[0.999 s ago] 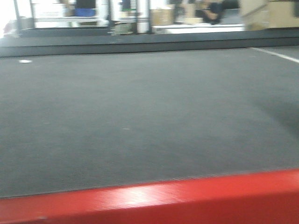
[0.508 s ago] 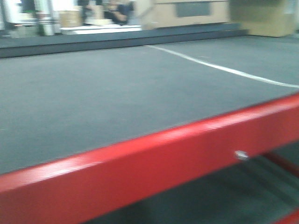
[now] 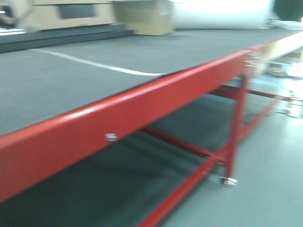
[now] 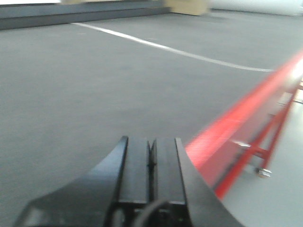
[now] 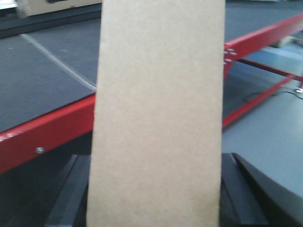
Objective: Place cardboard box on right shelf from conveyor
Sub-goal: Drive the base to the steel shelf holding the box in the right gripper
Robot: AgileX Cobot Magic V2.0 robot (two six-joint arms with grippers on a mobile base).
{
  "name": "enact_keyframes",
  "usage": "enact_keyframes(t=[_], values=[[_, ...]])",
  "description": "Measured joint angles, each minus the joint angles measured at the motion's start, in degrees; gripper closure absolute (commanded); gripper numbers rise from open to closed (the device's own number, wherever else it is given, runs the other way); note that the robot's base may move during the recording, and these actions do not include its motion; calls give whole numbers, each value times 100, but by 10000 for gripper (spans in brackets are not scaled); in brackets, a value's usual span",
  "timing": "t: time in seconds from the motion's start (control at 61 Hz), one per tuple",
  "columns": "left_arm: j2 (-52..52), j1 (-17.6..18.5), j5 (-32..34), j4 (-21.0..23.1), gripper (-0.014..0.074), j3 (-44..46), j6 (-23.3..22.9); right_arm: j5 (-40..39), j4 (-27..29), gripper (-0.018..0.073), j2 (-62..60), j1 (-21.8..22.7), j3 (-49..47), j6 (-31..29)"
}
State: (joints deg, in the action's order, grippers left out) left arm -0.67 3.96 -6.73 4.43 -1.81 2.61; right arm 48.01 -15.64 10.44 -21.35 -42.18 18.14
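The cardboard box [image 5: 156,118], plain tan and tall, fills the middle of the right wrist view. My right gripper [image 5: 154,161] is shut on it, with one black finger [image 5: 68,189] on each broad side. Behind the box runs the conveyor [image 5: 42,90] with its red front edge strip [image 5: 52,130]. In the front view the dark belt [image 3: 94,85] and red strip [image 3: 142,109] slant across the frame. My left gripper [image 4: 150,142] is shut on nothing above the belt [image 4: 85,85], near the red edge. The right shelf is out of view.
Red frame legs and braces under the belt end in a caster [image 3: 229,181] on the smooth grey floor [image 3: 270,179]. A white line [image 3: 94,63] crosses the belt. Large tan cartons [image 3: 147,16] stand beyond the far side.
The front view has swung to the right. The red edge strip went from level to steeply slanted, and the frame legs, caster and floor have come into sight.
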Motion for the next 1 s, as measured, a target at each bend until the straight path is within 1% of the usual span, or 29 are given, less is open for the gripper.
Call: enact_keyframes(t=[0.999], values=[[0,0,0,0,713,0,0,0,0,344,0,9,0,0]])
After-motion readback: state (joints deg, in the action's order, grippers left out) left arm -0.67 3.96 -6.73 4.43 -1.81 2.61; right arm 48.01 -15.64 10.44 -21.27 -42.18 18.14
